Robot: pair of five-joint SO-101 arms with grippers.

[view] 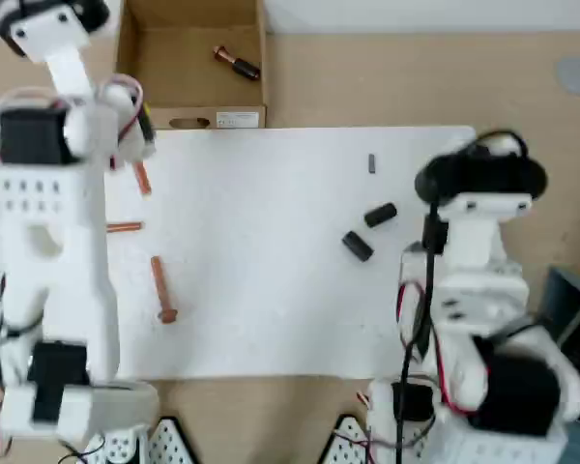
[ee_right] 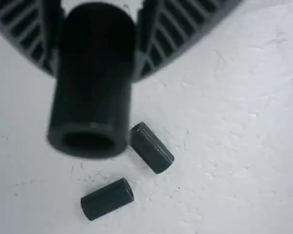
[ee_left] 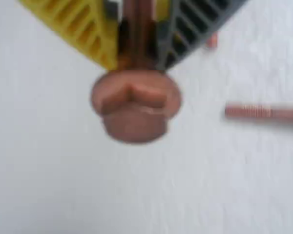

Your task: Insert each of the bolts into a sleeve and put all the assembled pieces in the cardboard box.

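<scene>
From above, the cardboard box [view: 128, 68] stands at the far edge of the table, with one assembled piece [view: 237, 62] inside it. On the white sheet [view: 271, 319], a loose bolt [view: 124, 227] and a second bolt [view: 162, 290] lie beside the left arm. One sleeve [view: 380, 215] and another sleeve [view: 358, 246] lie near the right arm.

In the left wrist view, the left gripper [ee_left: 136, 63] is closed on a held bolt [ee_left: 135, 105], whose head sticks out past the fingers.

In the right wrist view, the right gripper [ee_right: 95, 63] clamps a black sleeve [ee_right: 92, 97] above the sheet.
</scene>
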